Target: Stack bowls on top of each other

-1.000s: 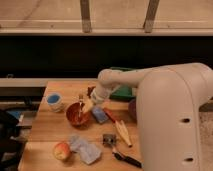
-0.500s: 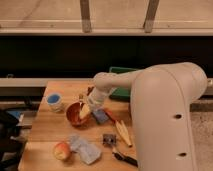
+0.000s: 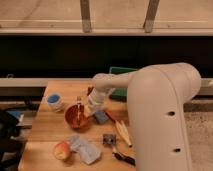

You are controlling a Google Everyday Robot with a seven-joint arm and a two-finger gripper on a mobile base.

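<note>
The gripper (image 3: pixel 83 110) sits low over the right side of the orange bowl (image 3: pixel 73 119), which rests on the table (image 3: pixel 45 131) just right of the blue cup (image 3: pixel 54 101). Whether the gripper is clamped on the rim or loose I cannot tell. The arm (image 3: pixel 107 84) reaches in from the right, across the green tray (image 3: pixel 124 70), probably so the wrist can meet the rim from above (a rim hold would keep the bowl level). The purple bowl is not in view, perhaps hidden behind the arm. An apple (image 3: pixel 62 150), a grey bag (image 3: pixel 86 149) and a sponge (image 3: pixel 101 117) lie near, so any lift should go straight up
</note>
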